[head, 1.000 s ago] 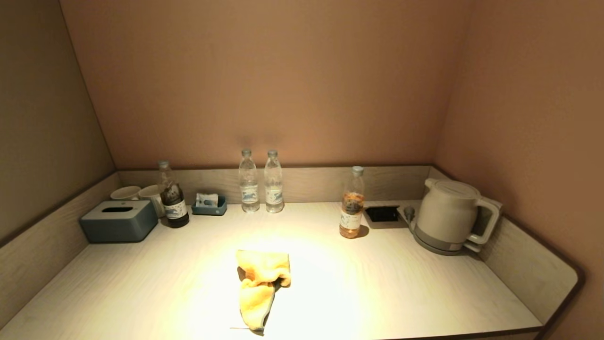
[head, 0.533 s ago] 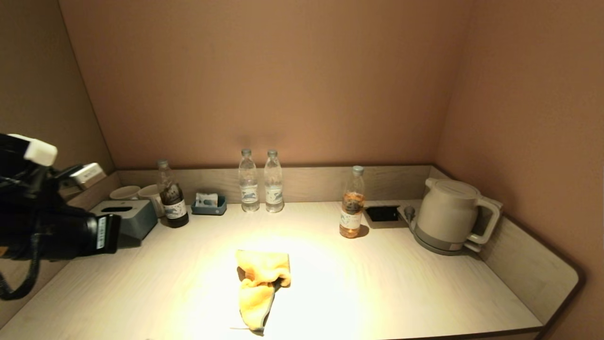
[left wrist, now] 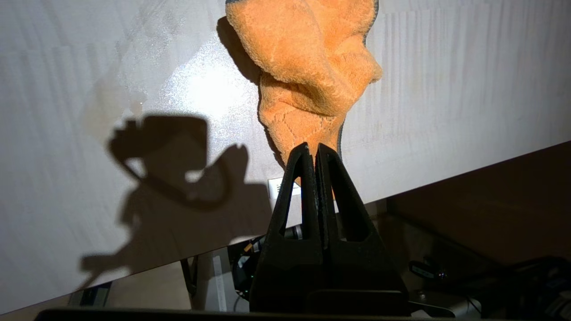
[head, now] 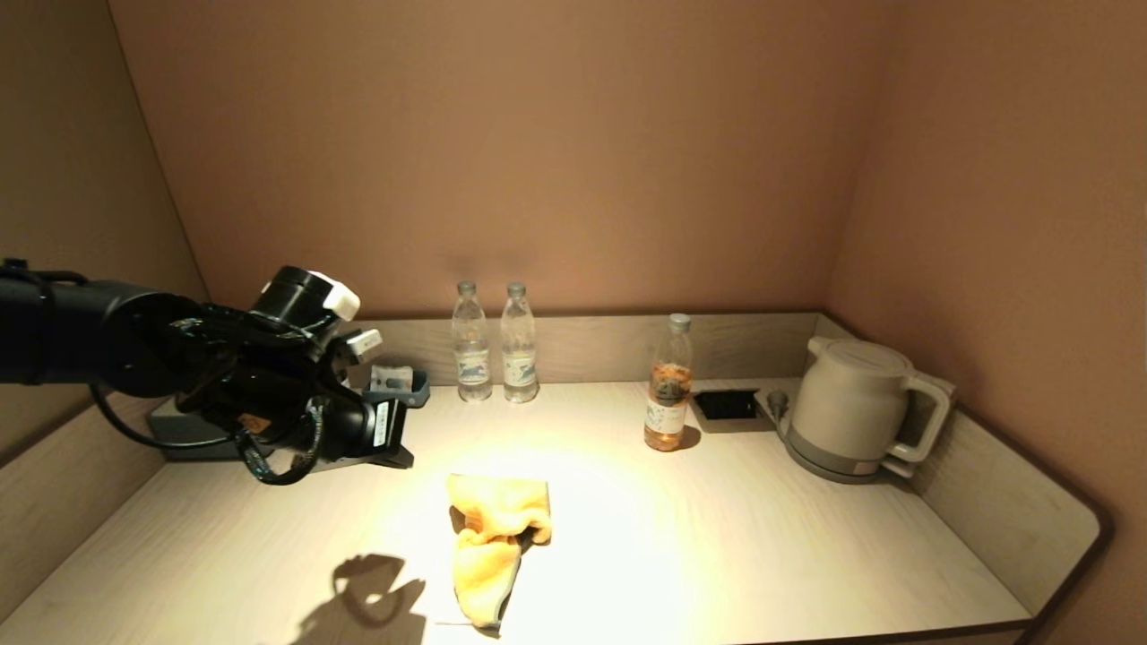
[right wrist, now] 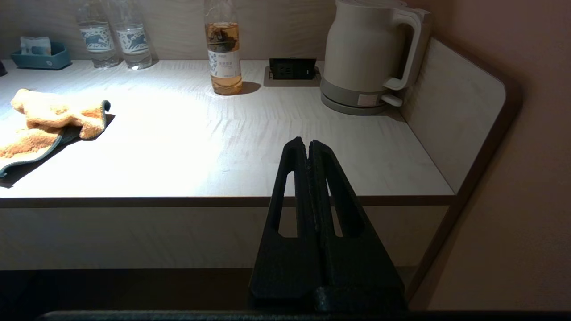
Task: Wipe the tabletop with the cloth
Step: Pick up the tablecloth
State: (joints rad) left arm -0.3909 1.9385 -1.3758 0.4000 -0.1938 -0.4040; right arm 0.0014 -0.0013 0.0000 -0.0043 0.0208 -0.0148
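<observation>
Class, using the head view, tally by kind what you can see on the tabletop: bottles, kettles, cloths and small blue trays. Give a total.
Bottles: 3
Kettle: 1
Cloth: 1
Blue tray: 1
Total: 6

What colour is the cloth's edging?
The orange-yellow cloth has dark grey-green edging, clearest in the right wrist view.

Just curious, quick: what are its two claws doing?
Left gripper: shut, empty, above the cloth.
Right gripper: shut, empty, parked off the tabletop.

The tabletop (head: 717, 537) carries a cloth (head: 495, 537), bottles (head: 495, 345), a kettle (head: 851, 408).
</observation>
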